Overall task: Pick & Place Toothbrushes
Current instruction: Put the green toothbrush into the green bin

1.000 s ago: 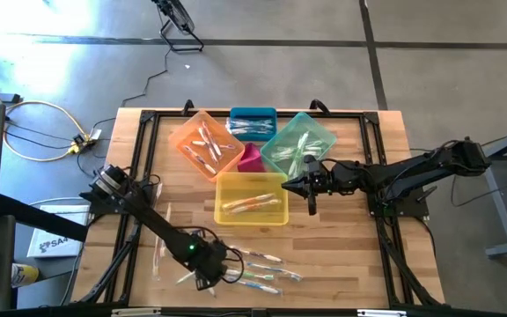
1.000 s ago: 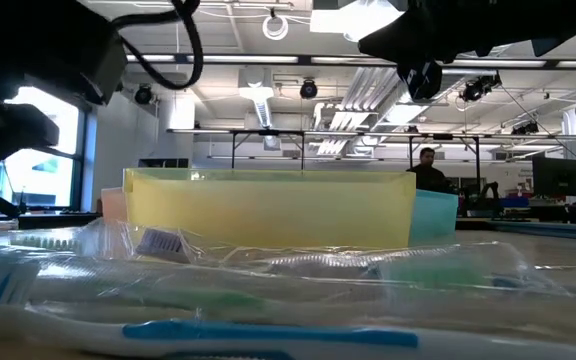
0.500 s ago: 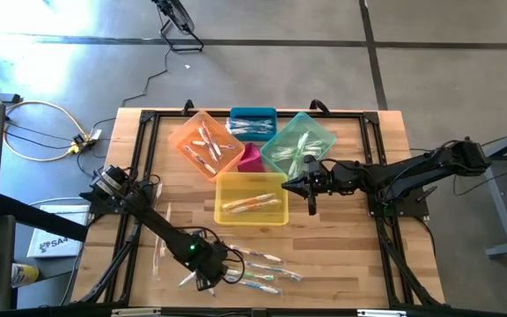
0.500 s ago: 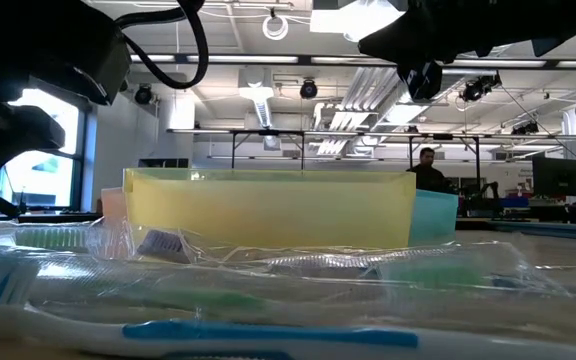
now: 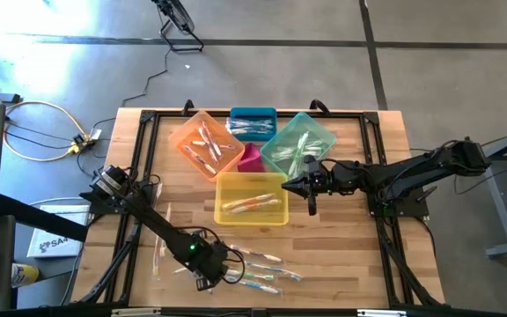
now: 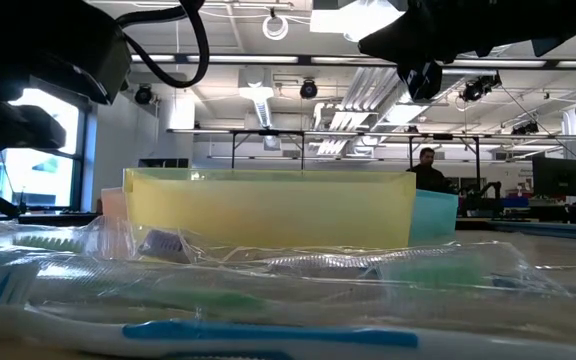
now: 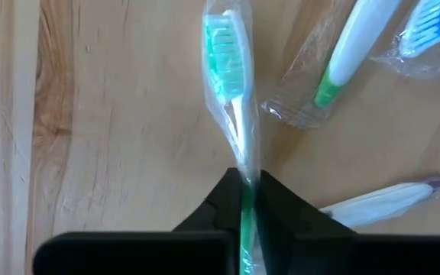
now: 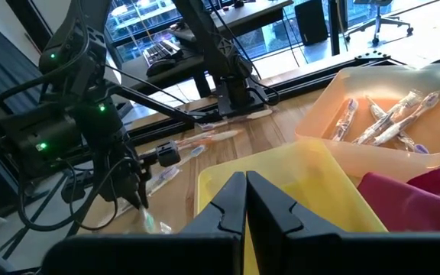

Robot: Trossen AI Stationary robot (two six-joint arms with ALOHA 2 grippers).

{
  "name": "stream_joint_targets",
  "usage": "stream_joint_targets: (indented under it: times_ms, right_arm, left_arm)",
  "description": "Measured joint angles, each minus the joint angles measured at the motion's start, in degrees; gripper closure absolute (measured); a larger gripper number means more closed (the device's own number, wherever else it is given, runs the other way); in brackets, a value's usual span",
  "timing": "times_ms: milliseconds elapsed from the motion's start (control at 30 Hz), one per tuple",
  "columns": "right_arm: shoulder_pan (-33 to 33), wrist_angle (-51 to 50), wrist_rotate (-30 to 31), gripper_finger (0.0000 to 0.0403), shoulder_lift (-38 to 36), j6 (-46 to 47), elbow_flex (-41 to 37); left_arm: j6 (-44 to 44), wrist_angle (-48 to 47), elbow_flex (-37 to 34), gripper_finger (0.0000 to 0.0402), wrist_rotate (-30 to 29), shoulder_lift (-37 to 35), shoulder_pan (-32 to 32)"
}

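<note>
The left gripper was clamped on a green toothbrush among the loose pile near the yellow bin. The right gripper, closed and empty, waited beside that bin. Orange, teal and yellow bins held some brushes; several remained unsorted on the tabletop.

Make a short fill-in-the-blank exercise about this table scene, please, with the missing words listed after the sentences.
1. The left gripper is shut on a wrapped toothbrush with ____ bristles.
2. The right gripper hangs shut beside the ____ bin, holding nothing.
3. The orange bin stands on the wooden table and holds several wrapped ____.
4. In the low view, a ____ shows far off in the room behind the table.

Missing words: green; yellow; toothbrushes; person
</note>
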Motion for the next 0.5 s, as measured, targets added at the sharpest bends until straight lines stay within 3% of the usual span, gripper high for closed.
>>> stream_joint_targets:
  times_ms: [500]
  right_arm:
    - [-0.02,0.00,-0.01,0.0398,0.00,0.02,0.02]
  left_arm:
    - [3.85,-1.32,0.04,0.0393,0.00,-1.05,1.24]
